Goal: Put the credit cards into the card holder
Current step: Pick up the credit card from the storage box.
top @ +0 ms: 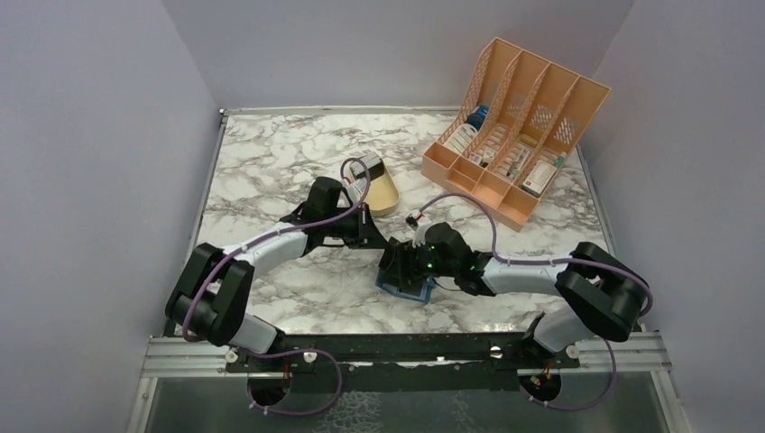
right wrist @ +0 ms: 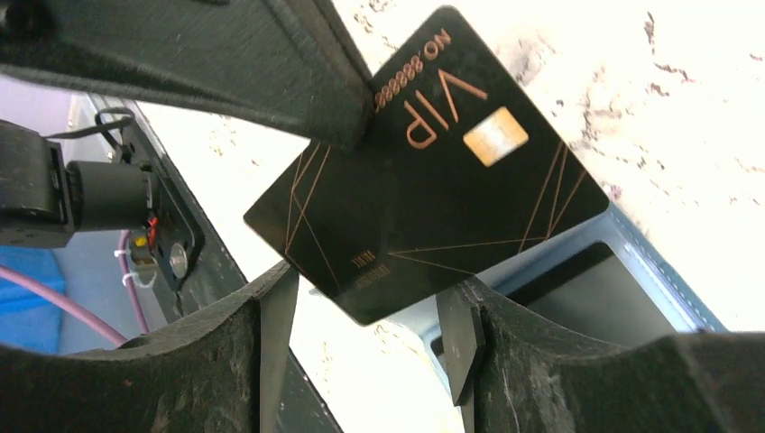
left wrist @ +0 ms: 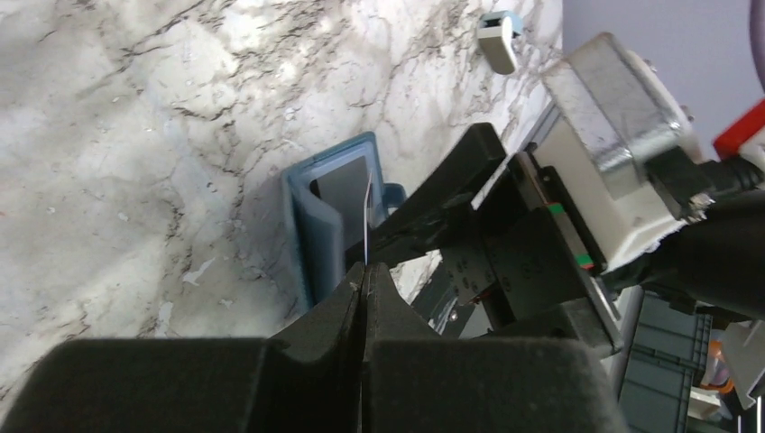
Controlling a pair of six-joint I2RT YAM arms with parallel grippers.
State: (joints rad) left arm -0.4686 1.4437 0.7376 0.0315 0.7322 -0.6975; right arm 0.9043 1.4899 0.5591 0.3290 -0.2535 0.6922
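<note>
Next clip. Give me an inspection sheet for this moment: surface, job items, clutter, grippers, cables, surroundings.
Surface: white table with grey marble veining.
Job's things: one black card held over the blue card holder, which lies on the table between the arms; other cards not made out.
Clutter: orange file rack at the far right, holding small items; tan tray near the middle.
Grippers: left gripper shut on the card's edge; right gripper open, its fingers either side of the card's lower corner.
Cables: purple cables along both arms, one looping above the table near the right wrist.
Surroundings: plain pale walls on three sides.
</note>
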